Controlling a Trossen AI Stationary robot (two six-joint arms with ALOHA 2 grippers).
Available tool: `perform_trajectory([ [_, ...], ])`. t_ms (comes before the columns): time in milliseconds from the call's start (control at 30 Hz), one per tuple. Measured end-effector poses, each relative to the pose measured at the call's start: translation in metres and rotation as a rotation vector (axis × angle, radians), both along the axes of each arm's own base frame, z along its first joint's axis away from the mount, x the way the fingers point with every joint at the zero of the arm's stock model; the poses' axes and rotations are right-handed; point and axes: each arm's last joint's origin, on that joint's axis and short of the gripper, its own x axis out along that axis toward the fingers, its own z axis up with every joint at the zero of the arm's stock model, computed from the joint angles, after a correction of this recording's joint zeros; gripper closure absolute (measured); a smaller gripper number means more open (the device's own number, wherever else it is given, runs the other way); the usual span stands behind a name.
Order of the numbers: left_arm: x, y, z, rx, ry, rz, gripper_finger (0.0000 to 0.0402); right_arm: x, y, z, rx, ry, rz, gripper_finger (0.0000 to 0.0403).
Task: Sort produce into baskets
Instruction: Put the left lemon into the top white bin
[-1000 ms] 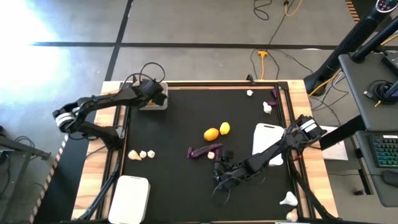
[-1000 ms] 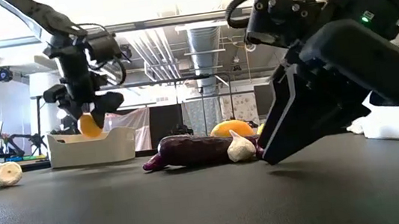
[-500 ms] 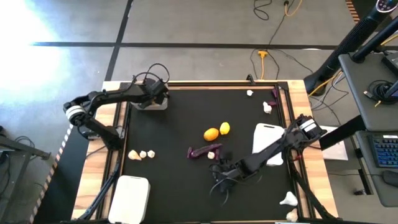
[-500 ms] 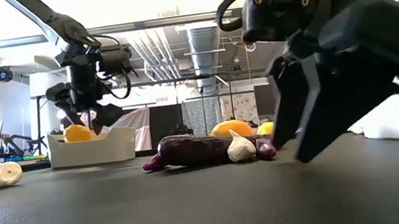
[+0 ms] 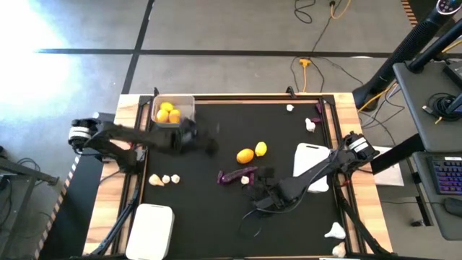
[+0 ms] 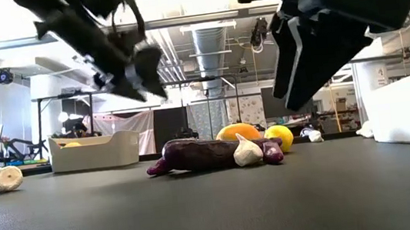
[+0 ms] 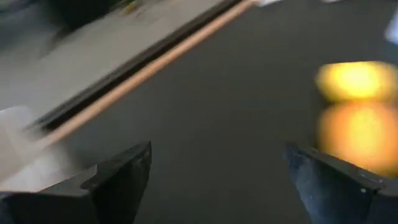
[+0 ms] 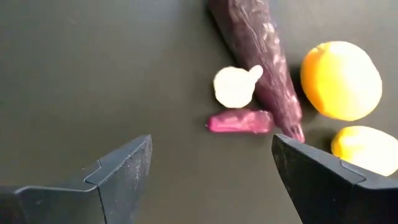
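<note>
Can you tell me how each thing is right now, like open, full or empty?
Left claw: open, empty.
Right claw: open, empty, above the big eggplant.
Far tray: holds citrus.
Near tray: looks empty.
Right tray: partly hidden by the arm.

Black mat (image 5: 231, 209) covers the counter, with a light wood rim (image 5: 130, 105) showing around it. Grey concrete floor (image 5: 238, 29) beyond, a yellow cable (image 5: 306, 68) lying across it. Off to one side there's a grey desk (image 5: 433, 108) with a keyboard (image 5: 451, 177) on it. Ceiling ducts (image 6: 208, 41) show in the room behind.
</note>
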Motion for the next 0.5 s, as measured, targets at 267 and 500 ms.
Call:
perform_trajectory([
  [267, 0.036, -0.077, -0.028, -0.012, -0.298, -0.222, 0.0054, -0.001, 0.002, -0.001, -0.006, -0.025, -0.022, 0.0078],
  [500, 0.066, -0.074, -0.072, 0.043, -0.326, -0.236, 0.0054, 0.000, 0.002, 0.000, -0.017, -0.039, -0.013, 0.0078],
])
